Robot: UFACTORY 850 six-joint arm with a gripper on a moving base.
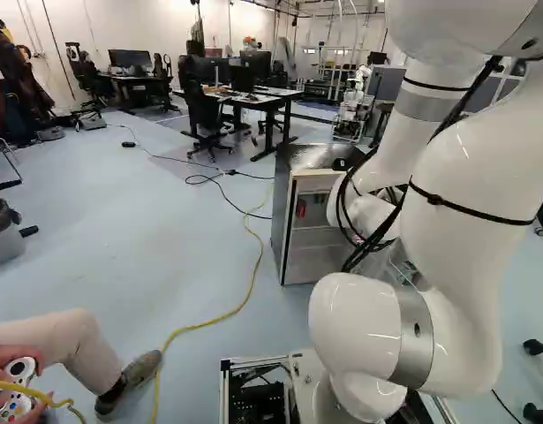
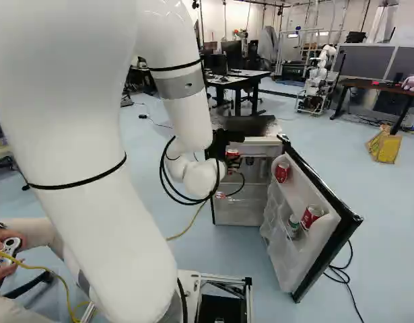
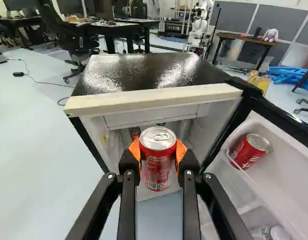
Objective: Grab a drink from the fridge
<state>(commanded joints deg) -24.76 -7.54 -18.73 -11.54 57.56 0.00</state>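
Pale blue floor (image 1: pixel 156 230) is stretching around the fridge (image 3: pixel 154 98), with desks (image 1: pixel 253 95) bearing monitors standing farther back and a yellow cable (image 1: pixel 255 256) winding across it. Beyond the fridge, another robot (image 2: pixel 321 70) is standing well apart, near a dark-topped desk (image 2: pixel 382 87). Dark and glossy on top, the fridge is standing open, its door (image 2: pixel 321 182) swinging out toward the right of the right base view. My arm (image 2: pixel 186 101) is reaching forward to the opening, and the end effector (image 2: pixel 231 160) is clamping a red drink can (image 3: pixel 158 162), one orange pad pressing on each side. That can is sitting upright in the grip, its silver lid facing up, in front of the fridge's interior. Behind it, another red can (image 3: pixel 135 133) is showing inside. Along the door, a red can (image 3: pixel 250 150) is leaning in the upper compartment, while a second one (image 2: pixel 312 216) is resting near a white-and-green container (image 2: pixel 293 225).
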